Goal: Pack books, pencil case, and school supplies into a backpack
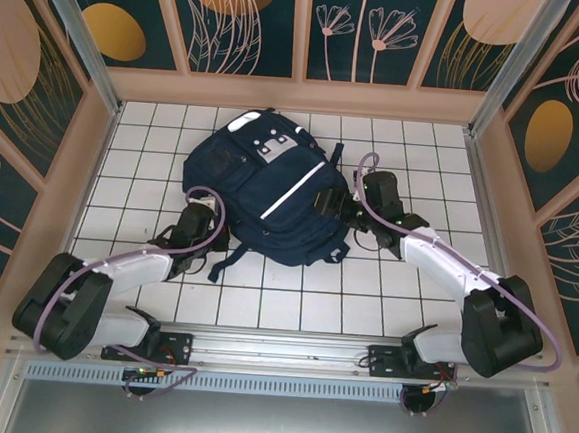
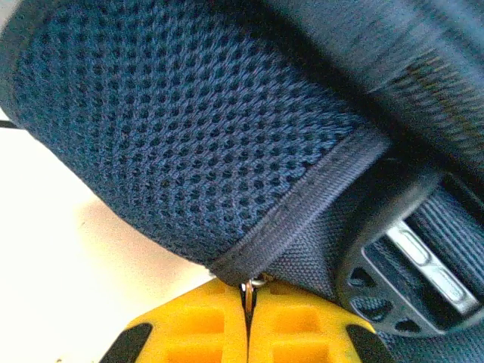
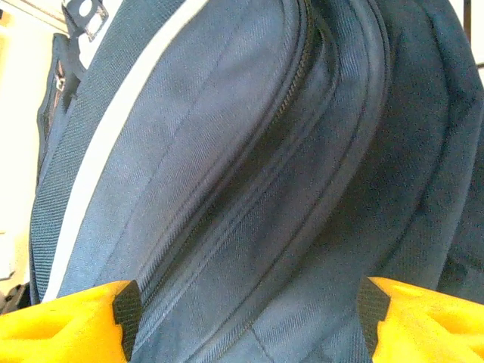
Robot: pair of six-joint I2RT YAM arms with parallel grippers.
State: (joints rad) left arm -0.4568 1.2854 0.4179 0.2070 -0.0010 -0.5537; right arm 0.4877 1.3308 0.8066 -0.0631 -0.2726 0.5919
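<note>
While the left jaws pinch shut on a metal ring [image 2: 249, 286] (at the backpack [image 2: 189, 128] seam), the right jaws gape wide over its fabric.

left hand [image 2: 247, 329]: clamped tight | right hand [image 3: 247, 310]: spread wide apart

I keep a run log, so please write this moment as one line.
backpack: lying on table | left gripper: shut on metal pull at mesh edge | right gripper: open, backpack fabric between its fingers
</note>
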